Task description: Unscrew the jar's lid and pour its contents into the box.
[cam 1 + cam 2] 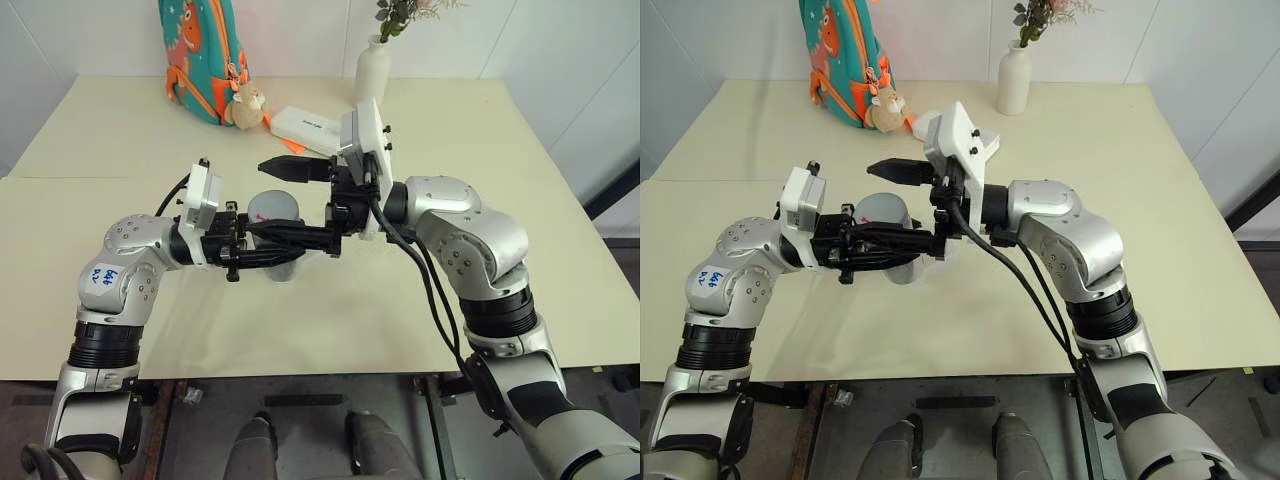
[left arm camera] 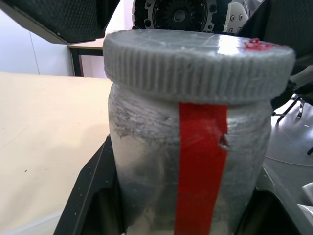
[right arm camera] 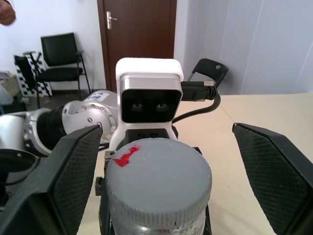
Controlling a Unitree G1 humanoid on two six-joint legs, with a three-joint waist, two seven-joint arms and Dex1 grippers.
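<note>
Two arms meet above the middle of the cream counter [image 1: 300, 330]. On the left, the left end effector [image 1: 290, 243] points toward the robot's right and is clamped around the jar [image 2: 190, 166], holding it upright and raised off the counter; its black fingers [image 2: 90, 196] press against the jar's silvery sides. A red strip runs down the jar's wall in the left wrist view. The lid [image 3: 159, 181], a ribbed grey cap with a small red mark on top, sits on the jar. To the right, the right end effector [image 3: 161, 176] points toward the robot's left with its jaws spread wide, one finger [image 3: 73, 171] on each side of the lid and clear of its rim. In the head views its upper finger [image 1: 290, 168] juts out above the jar.

At the back of the counter, from left to right, stand a teal dinosaur backpack [image 1: 200, 55] with a small plush toy [image 1: 245, 105] hanging from it, a white oblong case [image 1: 305, 125], and a white vase [image 1: 1014, 80] holding flowers.
</note>
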